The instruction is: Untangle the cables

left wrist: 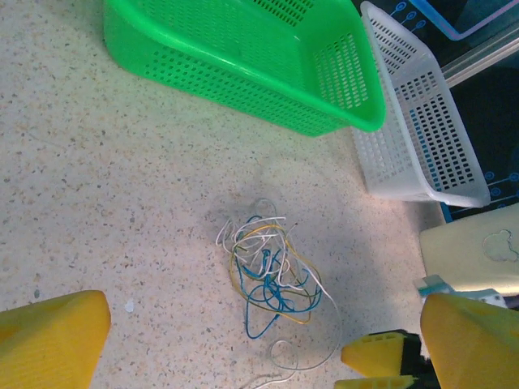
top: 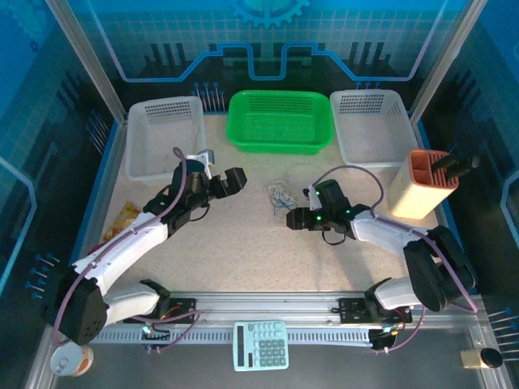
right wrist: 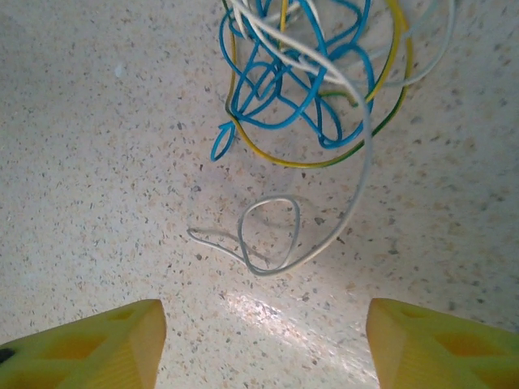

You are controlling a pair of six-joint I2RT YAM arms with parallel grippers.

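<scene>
The cables are seen as one small, loose tangle of very thin cords lying flat on the speckled table, near its middle, somewhat toward the far edge and well apart from both side edges. Blue strands are wound into overlapping curls at the core of the bundle. A yellow strand is curved around that core in a wide arc. White strands are threaded over and through the blue ones. One pale grey-white strand is trailed out of the tangle toward the near edge, where a single small loop is formed and its free end is laid flat on the surface.
</scene>
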